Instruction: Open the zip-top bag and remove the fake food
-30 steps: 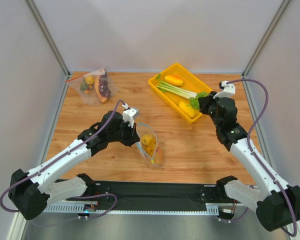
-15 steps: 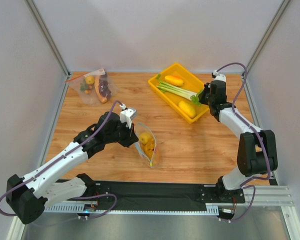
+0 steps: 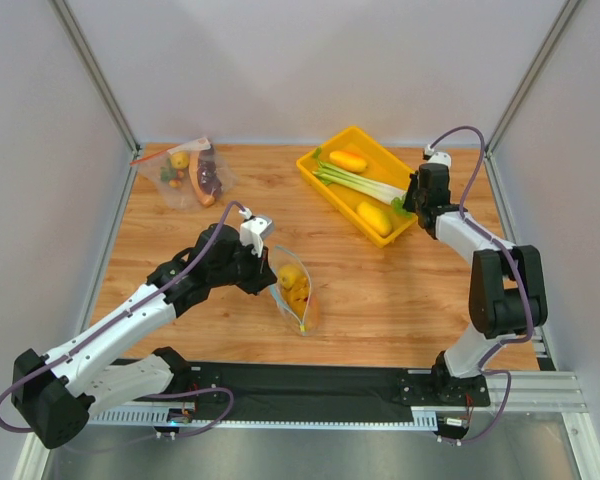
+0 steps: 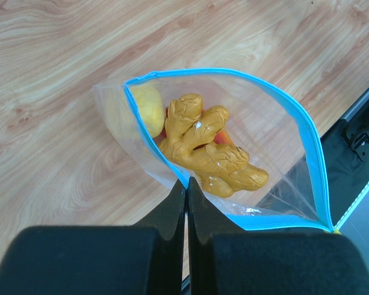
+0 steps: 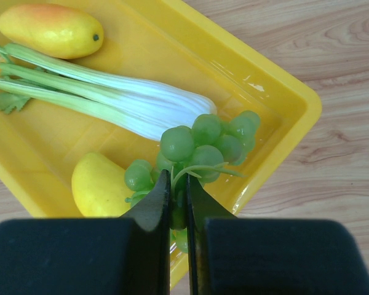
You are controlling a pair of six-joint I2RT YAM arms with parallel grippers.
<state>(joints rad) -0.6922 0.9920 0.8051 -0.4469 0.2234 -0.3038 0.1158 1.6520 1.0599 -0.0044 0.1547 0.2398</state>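
Observation:
The zip-top bag (image 3: 300, 295) lies open at the table's middle, its light-blue strip (image 4: 298, 120) forming a wide mouth. Inside are a round yellow piece (image 4: 141, 107), a lumpy orange piece (image 4: 212, 157) and a red-orange piece (image 4: 222, 136) under it. My left gripper (image 4: 187, 184) is shut on the bag's near rim; it also shows in the top view (image 3: 268, 264). My right gripper (image 5: 178, 184) is shut on a green bunch of round beads (image 5: 203, 138), held over the near right corner of the yellow tray (image 5: 289, 92); it also shows in the top view (image 3: 412, 203).
The tray (image 3: 316, 181) holds a green-white leek (image 5: 111, 98), a yellow-orange fruit (image 5: 49, 29) and a yellow piece (image 5: 98, 184). A second clear bag (image 3: 185, 178) with a red-orange strip lies at the far left. A black rail (image 3: 310, 380) runs along the near edge.
My right arm has swung its elbow to the left, and its gripper still holds the green bunch at the tray's corner. The left gripper and bag have shifted only slightly.

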